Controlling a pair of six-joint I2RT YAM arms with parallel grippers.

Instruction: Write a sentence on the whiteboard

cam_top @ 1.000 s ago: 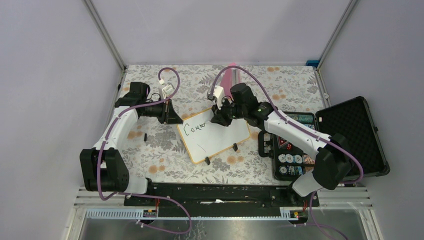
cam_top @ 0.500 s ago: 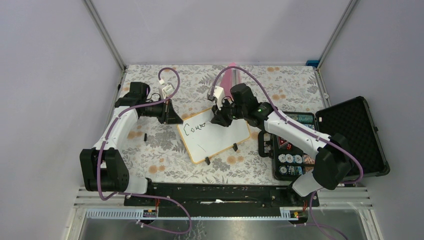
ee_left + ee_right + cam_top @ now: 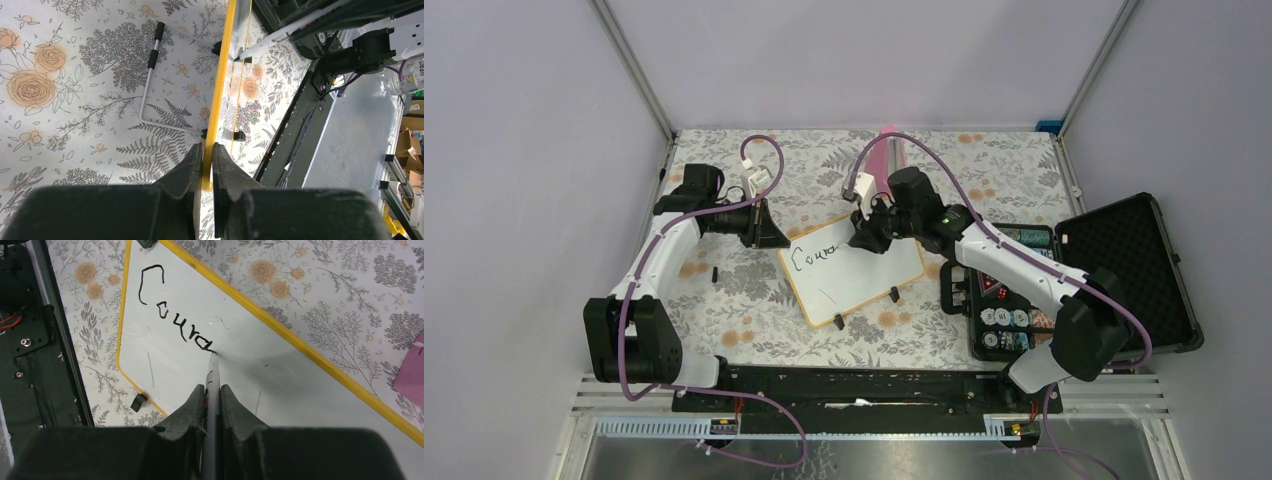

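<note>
The whiteboard (image 3: 864, 275), white with a yellow rim (image 3: 300, 342) and black feet, lies tilted mid-table. Black letters "Coura" (image 3: 172, 320) stand on it; they also show in the top view (image 3: 814, 257). My right gripper (image 3: 213, 389) is shut on a grey marker (image 3: 212, 385) whose tip touches the board at the last letter; in the top view the right gripper (image 3: 869, 235) is over the board's far edge. My left gripper (image 3: 207, 150) is shut on the board's yellow rim (image 3: 219, 90), seen edge-on; in the top view the left gripper (image 3: 774, 238) is at the board's left corner.
An open black case (image 3: 1124, 270) with small items stands at the right. A pink object (image 3: 882, 155) lies at the back. A small black piece (image 3: 715, 272) lies left of the board. A wire stand (image 3: 150, 75) lies on the floral cloth.
The right gripper has shifted slightly to the right along the board, and the written line has grown by a stroke. The left arm has not moved.
</note>
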